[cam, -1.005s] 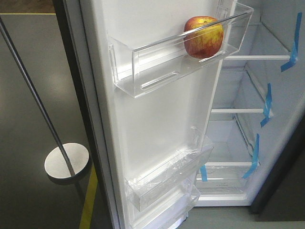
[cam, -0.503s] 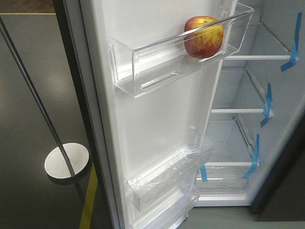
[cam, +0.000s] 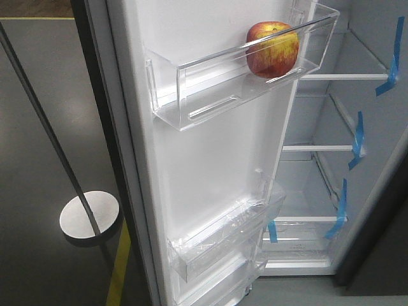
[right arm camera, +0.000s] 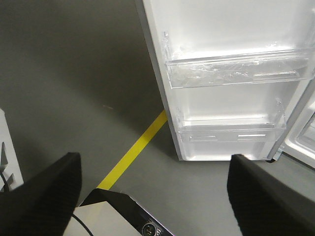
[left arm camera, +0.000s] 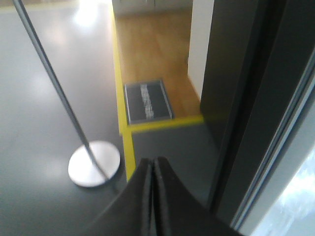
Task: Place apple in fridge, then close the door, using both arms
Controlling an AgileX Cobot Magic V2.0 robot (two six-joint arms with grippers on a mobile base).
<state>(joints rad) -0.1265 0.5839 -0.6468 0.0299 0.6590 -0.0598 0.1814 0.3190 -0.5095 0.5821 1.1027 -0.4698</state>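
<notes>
Red-and-yellow apple (cam: 272,50) sits at the right end of the door's (cam: 210,166) top clear bin (cam: 191,95), well apart from both claws. The left gripper (left arm camera: 153,169) is pinched closed and empty. The right gripper (right arm camera: 155,164) is spread wide and empty, near the lower bins (right arm camera: 236,69).

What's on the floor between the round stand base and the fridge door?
A yellow floor line runs between the stand base and the door; the front view shows it.

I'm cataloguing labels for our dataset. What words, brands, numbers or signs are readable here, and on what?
No text can be read anywhere.
The dark grey rectangular floor mat has a pale band across its middle, too blurred to tell whether it is lettering.
The blue tape strips, clear plastic door bin and red-and-yellow apple show no print.
</notes>
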